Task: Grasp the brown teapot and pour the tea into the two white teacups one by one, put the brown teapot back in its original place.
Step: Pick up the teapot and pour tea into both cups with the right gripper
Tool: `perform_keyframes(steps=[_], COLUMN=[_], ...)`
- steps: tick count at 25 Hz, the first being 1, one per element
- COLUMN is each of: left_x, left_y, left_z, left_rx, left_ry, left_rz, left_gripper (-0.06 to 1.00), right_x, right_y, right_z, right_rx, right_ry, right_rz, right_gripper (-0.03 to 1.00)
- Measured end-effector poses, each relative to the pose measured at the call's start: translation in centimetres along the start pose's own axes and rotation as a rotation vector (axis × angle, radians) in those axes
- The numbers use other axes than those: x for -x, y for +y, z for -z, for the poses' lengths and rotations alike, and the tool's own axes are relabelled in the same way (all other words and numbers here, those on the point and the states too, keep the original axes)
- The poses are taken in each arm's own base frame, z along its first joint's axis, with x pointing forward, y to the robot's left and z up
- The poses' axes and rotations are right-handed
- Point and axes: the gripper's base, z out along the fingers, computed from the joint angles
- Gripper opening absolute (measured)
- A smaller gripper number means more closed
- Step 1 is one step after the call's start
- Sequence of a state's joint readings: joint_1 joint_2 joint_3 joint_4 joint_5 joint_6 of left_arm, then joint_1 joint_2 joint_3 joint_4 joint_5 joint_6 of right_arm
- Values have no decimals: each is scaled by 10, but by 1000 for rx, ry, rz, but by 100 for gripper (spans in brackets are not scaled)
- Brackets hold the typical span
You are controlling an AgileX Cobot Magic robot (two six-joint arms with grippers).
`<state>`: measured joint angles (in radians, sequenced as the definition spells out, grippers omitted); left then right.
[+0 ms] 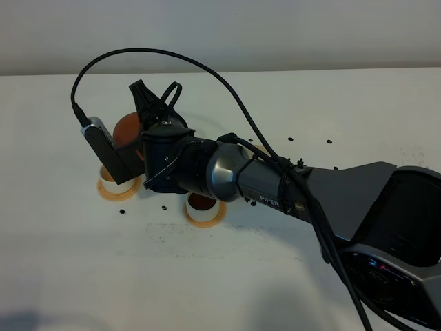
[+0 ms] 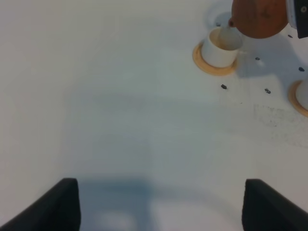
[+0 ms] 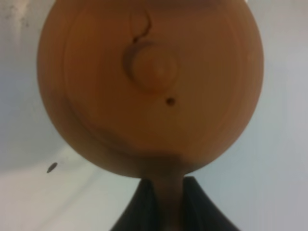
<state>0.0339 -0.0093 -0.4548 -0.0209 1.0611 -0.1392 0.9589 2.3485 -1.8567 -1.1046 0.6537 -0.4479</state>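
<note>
Right gripper [image 3: 163,187] clamps the handle of the brown teapot [image 3: 149,86] (spout over one white teacup [image 2: 220,47]). The other teacup [image 1: 203,207] sits at the first one's three o'clock in the high view. The left gripper [image 2: 161,204] stands apart.

My right arm [image 1: 275,183] enters the high view from 4 o'clock and reaches across the middle toward 10 o'clock. The wrist is rolled over, so its camera bracket [image 1: 110,155] sticks out toward 9 o'clock. The right gripper [image 3: 163,195] has its jaws pinched tight on the handle of the brown teapot [image 3: 149,86]. My left gripper [image 2: 161,204] hangs above the table [image 2: 120,120], jaws spread wide apart. The left arm itself I can't see from the high camera.
</note>
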Motion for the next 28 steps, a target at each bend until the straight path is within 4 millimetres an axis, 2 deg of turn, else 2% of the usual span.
perform_keyframes(steps=[28], left_x=[0], left_y=[0], left_z=[0], left_rx=[0], left_ry=[0], left_rz=[0], left_gripper=[68], right_x=[-2], right_y=[-7], right_z=[1], right_rx=[-77], right_ry=[35], right_rz=[174], right_gripper=[10])
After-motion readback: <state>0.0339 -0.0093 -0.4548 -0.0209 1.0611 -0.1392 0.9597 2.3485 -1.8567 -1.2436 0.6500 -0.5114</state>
